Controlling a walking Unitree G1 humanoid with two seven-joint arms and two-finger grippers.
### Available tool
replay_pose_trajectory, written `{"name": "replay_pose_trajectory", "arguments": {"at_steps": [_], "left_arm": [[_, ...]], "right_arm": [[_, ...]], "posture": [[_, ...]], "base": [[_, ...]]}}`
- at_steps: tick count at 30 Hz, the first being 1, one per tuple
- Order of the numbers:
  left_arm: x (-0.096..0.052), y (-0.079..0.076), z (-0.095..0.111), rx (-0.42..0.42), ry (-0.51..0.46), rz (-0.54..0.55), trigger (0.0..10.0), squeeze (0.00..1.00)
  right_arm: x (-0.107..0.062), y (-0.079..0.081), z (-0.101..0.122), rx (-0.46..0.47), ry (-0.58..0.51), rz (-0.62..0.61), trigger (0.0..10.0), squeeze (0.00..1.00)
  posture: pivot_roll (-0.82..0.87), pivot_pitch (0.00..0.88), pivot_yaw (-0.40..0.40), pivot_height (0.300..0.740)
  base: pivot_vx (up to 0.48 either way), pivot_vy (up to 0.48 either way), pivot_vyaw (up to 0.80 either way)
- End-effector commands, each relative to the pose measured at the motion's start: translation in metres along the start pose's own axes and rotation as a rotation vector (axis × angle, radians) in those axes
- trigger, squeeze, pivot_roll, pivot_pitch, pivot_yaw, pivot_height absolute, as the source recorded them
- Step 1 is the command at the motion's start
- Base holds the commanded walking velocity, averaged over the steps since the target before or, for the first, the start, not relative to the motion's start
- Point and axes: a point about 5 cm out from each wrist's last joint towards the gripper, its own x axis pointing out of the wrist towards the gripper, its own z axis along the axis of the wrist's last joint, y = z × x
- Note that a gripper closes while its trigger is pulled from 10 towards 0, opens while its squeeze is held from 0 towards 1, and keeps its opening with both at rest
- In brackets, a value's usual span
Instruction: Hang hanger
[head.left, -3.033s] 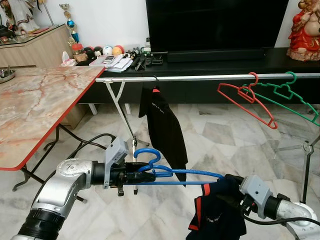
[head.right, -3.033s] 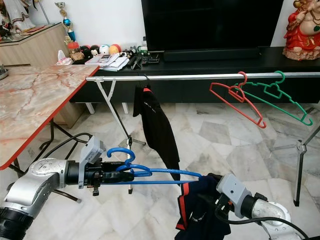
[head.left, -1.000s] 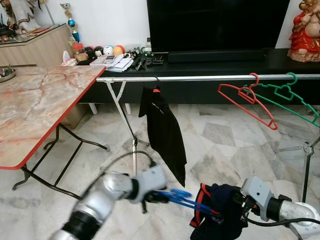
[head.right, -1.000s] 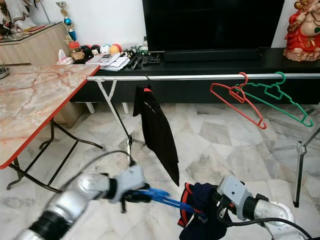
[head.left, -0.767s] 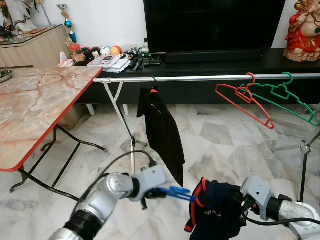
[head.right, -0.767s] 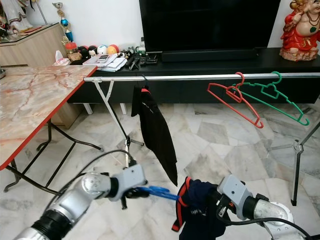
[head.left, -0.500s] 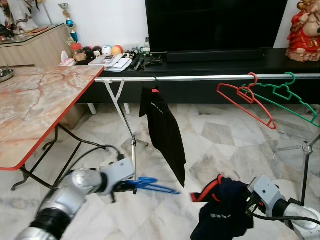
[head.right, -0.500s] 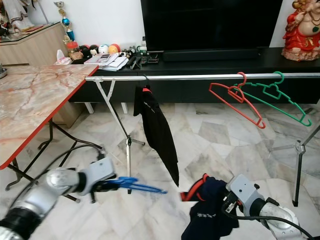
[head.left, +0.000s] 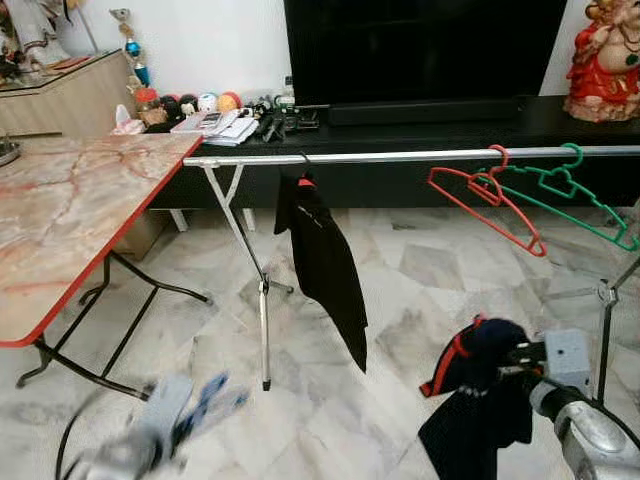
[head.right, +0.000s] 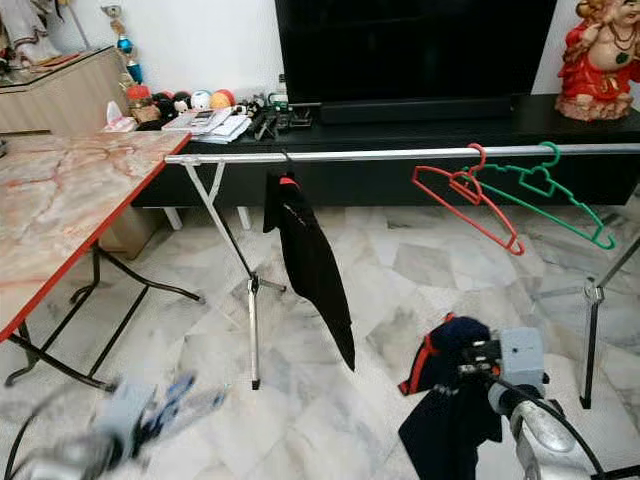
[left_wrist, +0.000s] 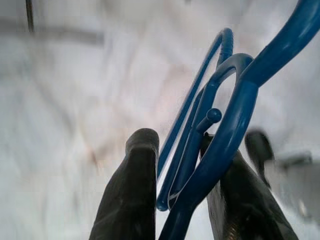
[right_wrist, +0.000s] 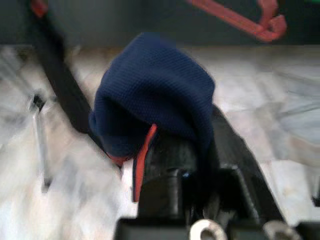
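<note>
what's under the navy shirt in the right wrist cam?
The navy shirt drapes over the right gripper; its black fingers show below the cloth, but their tips are covered. Marble floor lies beneath.

Home living room: big television (head.left: 420, 45) over marble floor (head.left: 420, 270), chrome clothes rail (head.left: 400, 155).

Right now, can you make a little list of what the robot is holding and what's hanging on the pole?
left gripper: shut on blue plastic hanger, low near the floor, blurred
right gripper: shut on navy garment with red trim
silver metal rail: holds black garment, red plastic hanger, green plastic hanger
blue hanger hung: not yet
</note>
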Motion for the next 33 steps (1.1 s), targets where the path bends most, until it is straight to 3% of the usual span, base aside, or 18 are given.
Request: {"name": "replay_pose_trajectory", "arguments": {"at_steps": [1,3,5,9,10,14,18,26,33], "left_arm": [[0.0,-0.002,-0.011,-0.058,0.025,0.03,10.0,0.0],[-0.002,-0.016,-0.042,-0.143,0.096,0.043,10.0,0.0],[-0.005,-0.024,-0.061,-0.2,0.151,0.063,10.0,0.0],[-0.006,-0.03,-0.07,-0.258,0.186,0.086,10.0,0.0],[-0.006,-0.032,-0.069,-0.288,0.185,0.093,10.0,0.0],[-0.004,-0.032,-0.066,-0.315,0.175,0.092,10.0,0.0],[-0.003,-0.028,-0.058,-0.336,0.157,0.107,10.0,0.0],[-0.008,-0.041,-0.083,-0.343,0.231,0.094,10.0,0.0],[-0.011,-0.041,-0.093,-0.345,0.251,0.096,10.0,0.0]], "right_arm": [[0.0,0.01,0.01,0.023,-0.071,-0.024,0.0,0.0],[-0.005,0.027,0.017,0.045,-0.131,-0.03,0.0,0.0],[-0.006,0.039,0.021,0.057,-0.155,-0.033,0.0,0.0],[-0.003,0.053,0.025,0.077,-0.168,-0.027,0.2,0.0],[0.0,0.06,0.026,0.086,-0.169,-0.029,10.0,0.0],[0.003,0.066,0.025,0.101,-0.167,-0.029,10.0,0.0],[0.005,0.082,0.026,0.066,-0.168,0.008,10.0,0.0],[0.0,0.099,0.02,0.07,-0.135,0.058,10.0,0.0],[0.002,0.113,0.022,0.029,-0.14,0.113,10.0,0.0]], "posture": [[-0.09,0.0,0.111,0.74],[-0.1,0.0,0.116,0.74],[-0.12,0.0,0.122,0.74],[-0.12,0.0,0.116,0.74],[-0.11,0.0,0.117,0.74],[-0.11,0.0,0.12,0.74],[-0.11,0.0,0.135,0.74],[-0.1,0.0,0.12,0.74],[-0.08,0.0,0.098,0.74]], "base": [[0.0,0.0,0.0],[0.0,0.0,0.0],[0.0,0.0,0.0],[0.0,0.0,0.0],[0.0,0.0,0.0],[0.0,0.0,0.0],[0.0,0.0,0.0],[0.0,0.0,0.0],[0.0,0.457,0.0]]}}
